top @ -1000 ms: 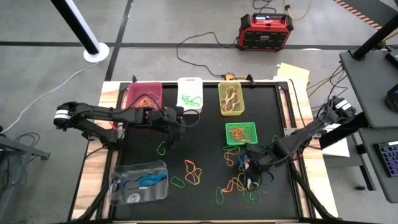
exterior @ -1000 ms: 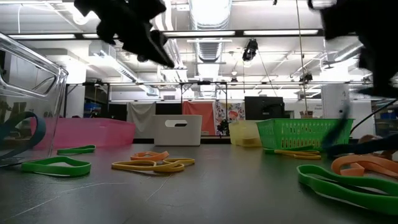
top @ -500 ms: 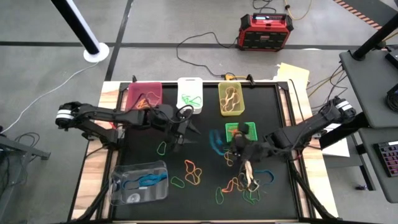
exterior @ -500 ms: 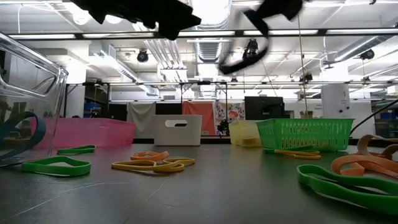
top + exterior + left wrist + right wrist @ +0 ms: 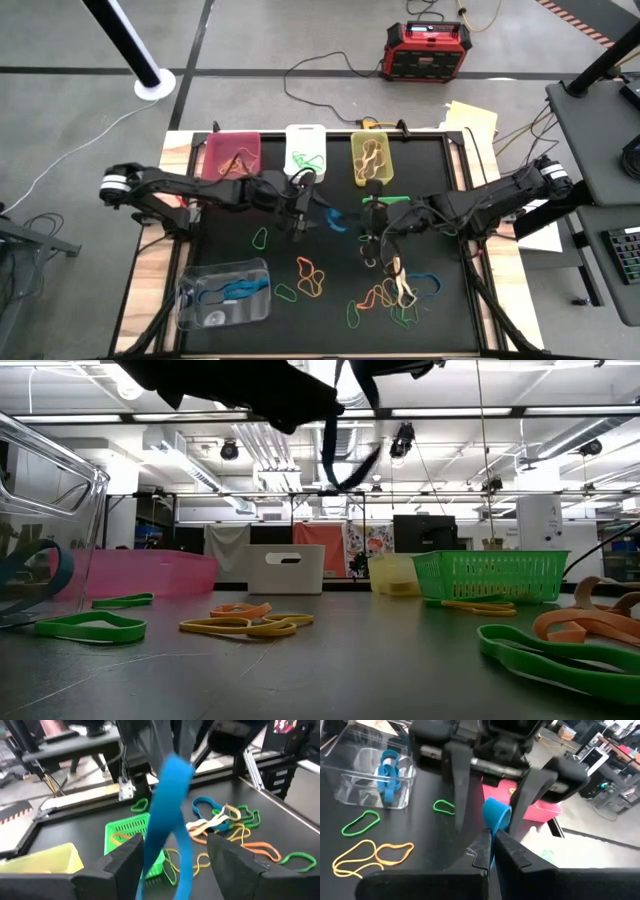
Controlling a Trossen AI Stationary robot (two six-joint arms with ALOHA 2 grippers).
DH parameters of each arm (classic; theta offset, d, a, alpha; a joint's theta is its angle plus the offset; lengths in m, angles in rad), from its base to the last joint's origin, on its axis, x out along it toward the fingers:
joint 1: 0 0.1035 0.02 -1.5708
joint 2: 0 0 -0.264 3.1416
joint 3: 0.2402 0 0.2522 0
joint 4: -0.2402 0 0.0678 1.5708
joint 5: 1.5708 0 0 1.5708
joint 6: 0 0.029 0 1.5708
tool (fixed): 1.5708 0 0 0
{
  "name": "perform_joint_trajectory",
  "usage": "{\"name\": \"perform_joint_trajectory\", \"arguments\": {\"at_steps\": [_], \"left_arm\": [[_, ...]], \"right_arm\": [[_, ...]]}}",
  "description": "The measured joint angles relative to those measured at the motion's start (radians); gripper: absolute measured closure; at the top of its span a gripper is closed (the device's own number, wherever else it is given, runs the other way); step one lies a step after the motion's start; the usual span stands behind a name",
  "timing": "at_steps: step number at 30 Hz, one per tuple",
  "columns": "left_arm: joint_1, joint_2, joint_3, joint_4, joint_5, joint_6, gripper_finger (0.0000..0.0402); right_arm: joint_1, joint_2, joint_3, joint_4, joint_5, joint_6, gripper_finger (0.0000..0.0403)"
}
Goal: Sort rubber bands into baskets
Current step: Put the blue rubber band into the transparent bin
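My right gripper (image 5: 492, 852) is shut on a blue rubber band (image 5: 496, 817) above the middle of the table (image 5: 333, 218). My left gripper (image 5: 175, 867) is open and faces it, its fingers standing on either side of the hanging band (image 5: 167, 815). In the low view the band (image 5: 345, 455) dangles high over the table. More bands in orange, yellow, green and blue (image 5: 395, 290) lie on the black mat. The baskets are magenta (image 5: 232, 155), white (image 5: 306, 150), yellow-green (image 5: 370, 158), green mesh (image 5: 392, 203) and clear (image 5: 224, 293). My right gripper pinches the blue band between its two fingers, with a short loop of it (image 5: 497, 812) sticking out past the fingertips. The rest hangs slack below the gripper (image 5: 162, 855), lifted clear of the table.
Loose bands lie at the mat's middle (image 5: 310, 275) and near right (image 5: 260, 238). The clear basket holds blue bands. A red-black box (image 5: 424, 52) and cables lie on the floor beyond the table. My right arm partly covers the green mesh basket.
My right gripper has risen from the pile of bands at the right and gone toward the table's left and far edge, carrying the blue band lifted clear. My left gripper has gone toward the table's right, meeting it at the middle.
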Motion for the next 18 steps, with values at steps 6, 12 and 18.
{"name": "perform_joint_trajectory", "arguments": {"at_steps": [6, 12, 18], "left_arm": [[0.000, 0.029, 0.000, -0.019, 0.000, 0.000, 0.0278], [0.000, 0.013, 0.000, -0.066, -0.017, 0.000, 0.0390], [-0.004, -0.045, 0.001, -0.167, -0.018, -0.017, 0.0401]], "right_arm": [[-0.002, 0.000, 0.002, 0.001, 0.008, -0.004, 0.0394], [-0.002, 0.000, 0.002, 0.001, 0.021, 0.036, 0.0390], [-0.003, -0.007, 0.002, -0.011, 0.034, 0.131, 0.0336]]}}
